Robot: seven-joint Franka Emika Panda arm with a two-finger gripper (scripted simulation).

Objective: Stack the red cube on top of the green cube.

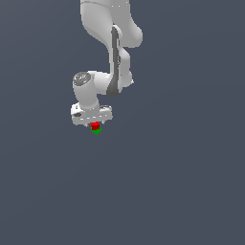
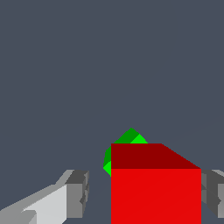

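The red cube (image 1: pixel 95 126) sits on top of the green cube (image 1: pixel 96 131), directly under my white gripper (image 1: pixel 94 123) in the exterior view. In the wrist view the red cube (image 2: pixel 155 188) fills the space between the fingers, and only a corner of the green cube (image 2: pixel 126 142) shows behind and below it. My gripper (image 2: pixel 144 192) is open. A clear gap separates one grey fingertip (image 2: pixel 78 192) from the cube's side. The other fingertip (image 2: pixel 213 192) lies right along the opposite side; contact cannot be judged.
A plain dark grey floor (image 1: pixel 182 191) surrounds the two cubes. The white arm (image 1: pixel 115 57) rises above the gripper toward the top of the exterior view. No other objects are visible.
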